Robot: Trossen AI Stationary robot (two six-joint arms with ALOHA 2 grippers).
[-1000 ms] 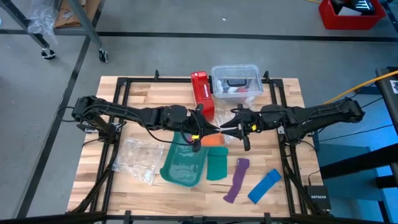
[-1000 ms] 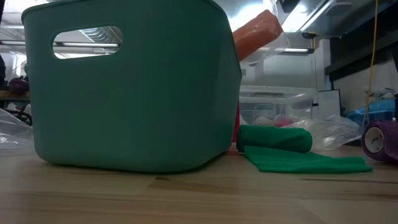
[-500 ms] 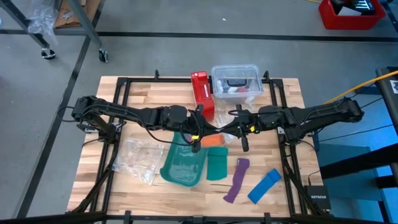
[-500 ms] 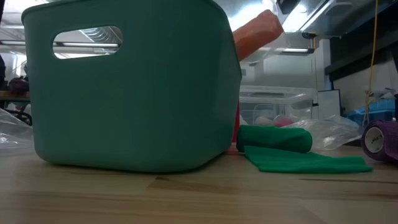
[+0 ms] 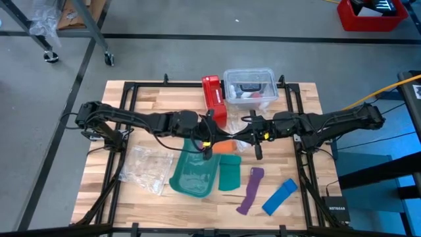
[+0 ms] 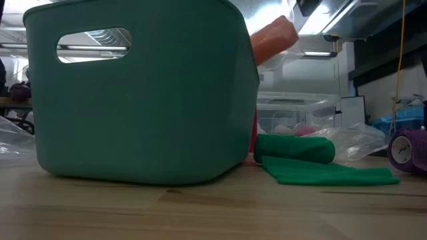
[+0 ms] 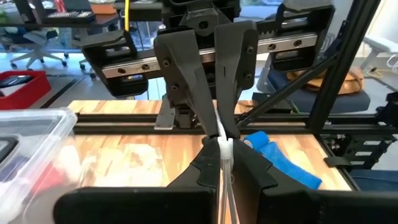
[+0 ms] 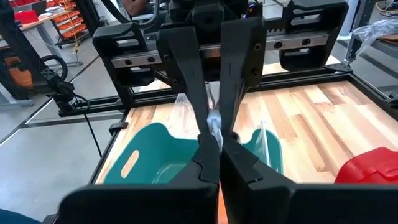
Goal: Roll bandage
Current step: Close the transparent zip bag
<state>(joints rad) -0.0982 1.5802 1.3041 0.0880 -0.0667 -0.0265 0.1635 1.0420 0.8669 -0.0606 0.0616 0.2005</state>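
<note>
The orange bandage (image 5: pixel 225 147) (image 6: pixel 272 37) sits in a clear plastic wrapper (image 6: pixel 293 55), held up in the air over the table's middle, just right of the teal basket (image 5: pixel 194 174). My left gripper (image 5: pixel 217 139) (image 7: pixel 222 148) comes from the table's left and my right gripper (image 5: pixel 240 138) (image 8: pixel 213 140) from the right. They meet tip to tip, both shut on the wrapper's thin film. My left gripper pinches a thin edge of the clear wrapper (image 7: pixel 225 153) between its two fingertips, coming roughly level from the table's left. The wrapped bandage hangs tilted and clear of the table. My right gripper pinches the same clear film (image 8: pixel 214 123) between its fingertips, roughly level from the table's right, straight opposite my left gripper. How many layers it has, I cannot tell.
The teal basket (image 6: pixel 133 93) stands close in front of the low camera. A green bandage (image 5: pixel 230 174) (image 6: pixel 293 148), a purple strip (image 5: pixel 250 191) and a blue strip (image 5: pixel 279 196) lie near the front. A red box (image 5: pixel 214 99) and a clear tub (image 5: pixel 250 84) stand at the back, crumpled bags (image 5: pixel 145 168) at the left.
My right gripper has shut on the wrapper film opposite my left gripper. The orange bandage has shifted a little in its wrapper, its upper end dipping slightly. Both arms have otherwise kept still.
</note>
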